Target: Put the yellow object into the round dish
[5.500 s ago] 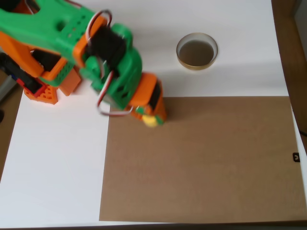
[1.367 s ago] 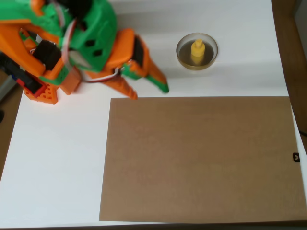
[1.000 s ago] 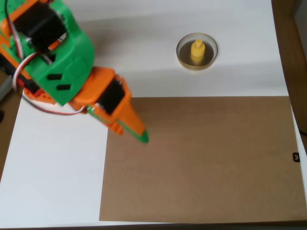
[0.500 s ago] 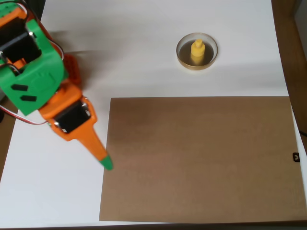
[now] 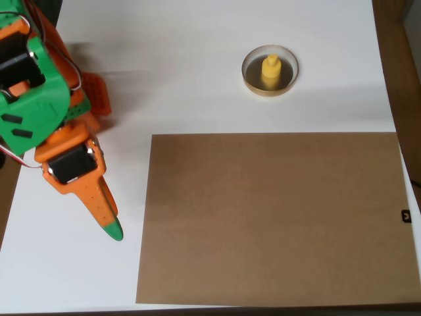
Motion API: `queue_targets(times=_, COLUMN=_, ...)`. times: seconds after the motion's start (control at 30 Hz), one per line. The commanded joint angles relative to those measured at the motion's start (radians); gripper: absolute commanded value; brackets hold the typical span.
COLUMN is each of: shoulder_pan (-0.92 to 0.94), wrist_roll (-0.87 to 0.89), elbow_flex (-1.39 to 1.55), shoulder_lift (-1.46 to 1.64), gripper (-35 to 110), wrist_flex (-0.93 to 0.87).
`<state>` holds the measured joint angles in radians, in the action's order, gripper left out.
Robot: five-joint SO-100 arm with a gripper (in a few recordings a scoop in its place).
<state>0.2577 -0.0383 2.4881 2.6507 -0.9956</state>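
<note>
- White tabletop (image 5: 217, 39) fills the overhead view, with a large brown cardboard sheet (image 5: 273, 217) laid flat on it; that sheet serves as the landmark below.
- Above the sheet's top edge, about level with its middle and a little apart from it, sits the round dish (image 5: 270, 70), pale tan rim and dark inside.
- The yellow object (image 5: 270, 70) stands upright inside the dish, knob up, roughly centred (its base looks fully within the rim).
- The gripper (image 5: 113, 229) is off the sheet's left edge, beside its lower half, well apart from the dish. Its orange fingers look like a single green tip but are partly open, with nothing between them.
- What has changed: some seconds ago the dish was empty and the yellow piece was at the gripper, over the sheet's top edge. Since then the piece has been left in the dish, and the arm has swung away, from beside the dish, across the sheet's upper left corner, to its present place at the left.
- Judgement: the placing looks done; the arm seems to be retreating toward rest.
</note>
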Motion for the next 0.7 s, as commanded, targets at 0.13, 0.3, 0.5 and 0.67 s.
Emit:
queue_targets(times=0.13, shoulder_pan=0.034, wrist_roll=-0.012, elbow_flex=0.109, shoulder_lift=0.121, gripper=21, wrist_flex=0.048)
queue_targets(times=0.3, shoulder_pan=0.031, wrist_roll=-0.029, elbow_flex=0.264, shoulder_lift=0.344, gripper=22, wrist_flex=0.026)
queue_targets(times=0.5, shoulder_pan=0.072, wrist_roll=-0.06, elbow_flex=0.357, shoulder_lift=0.54, gripper=23, wrist_flex=-0.06)
queue_targets(times=0.67, shoulder_pan=0.087, wrist_roll=-0.051, elbow_flex=0.41, shoulder_lift=0.614, gripper=24, wrist_flex=-0.084)
